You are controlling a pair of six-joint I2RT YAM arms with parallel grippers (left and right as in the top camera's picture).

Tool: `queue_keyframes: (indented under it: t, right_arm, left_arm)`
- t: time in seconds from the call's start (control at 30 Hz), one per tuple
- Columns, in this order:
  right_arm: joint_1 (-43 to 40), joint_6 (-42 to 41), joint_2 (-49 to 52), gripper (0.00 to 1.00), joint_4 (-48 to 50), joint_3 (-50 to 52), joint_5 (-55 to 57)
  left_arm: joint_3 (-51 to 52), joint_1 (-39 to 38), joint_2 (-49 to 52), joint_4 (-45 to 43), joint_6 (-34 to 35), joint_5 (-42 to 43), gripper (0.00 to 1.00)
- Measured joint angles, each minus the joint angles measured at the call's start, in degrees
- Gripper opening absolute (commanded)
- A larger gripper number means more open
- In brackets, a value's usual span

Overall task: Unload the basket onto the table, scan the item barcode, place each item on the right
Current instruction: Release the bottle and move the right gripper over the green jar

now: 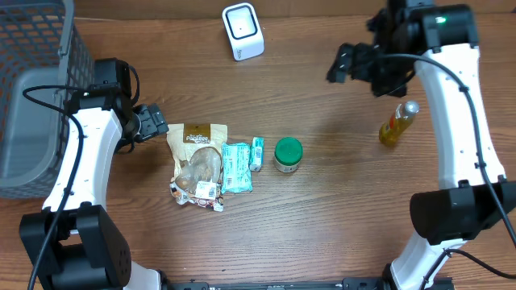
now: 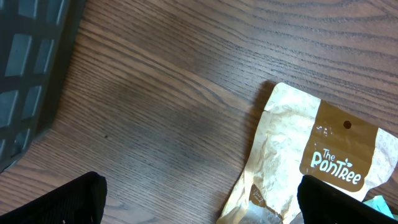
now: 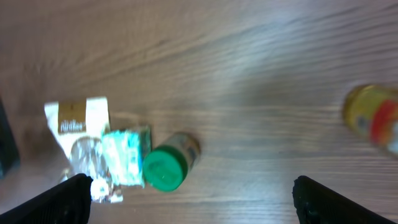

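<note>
Left gripper (image 1: 157,123) and right gripper (image 1: 343,64) gape wide, empty. Pickup stage: right moves in to grab an item, then scanner (image 1: 243,31).

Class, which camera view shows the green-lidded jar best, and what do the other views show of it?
The overhead view: the green-lidded jar is sharp and whole there. The right wrist view shows it too, but blurred. The left wrist view misses it entirely.

Bench (image 1: 339,225): basket (image 1: 32,97) at far left edge; scanner (image 1: 243,31) at rear centre; pouch (image 1: 196,149) mid-bench, wrapped packet (image 1: 236,167) touching its right side, jar (image 1: 288,155) just right of that; bottle (image 1: 398,123) well apart, far right
</note>
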State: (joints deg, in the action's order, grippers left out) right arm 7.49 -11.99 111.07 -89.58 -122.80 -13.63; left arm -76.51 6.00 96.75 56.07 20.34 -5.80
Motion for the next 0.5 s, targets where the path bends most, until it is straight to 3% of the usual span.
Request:
queue_keyframes:
  t: [0.5]
  right_arm:
    - [11.6, -2.0, 0.0, 1.00, 11.7, 20.5, -1.2]
  left_arm:
    - [0.0, 0.0, 0.0, 0.0, 0.0, 0.0, 0.99]
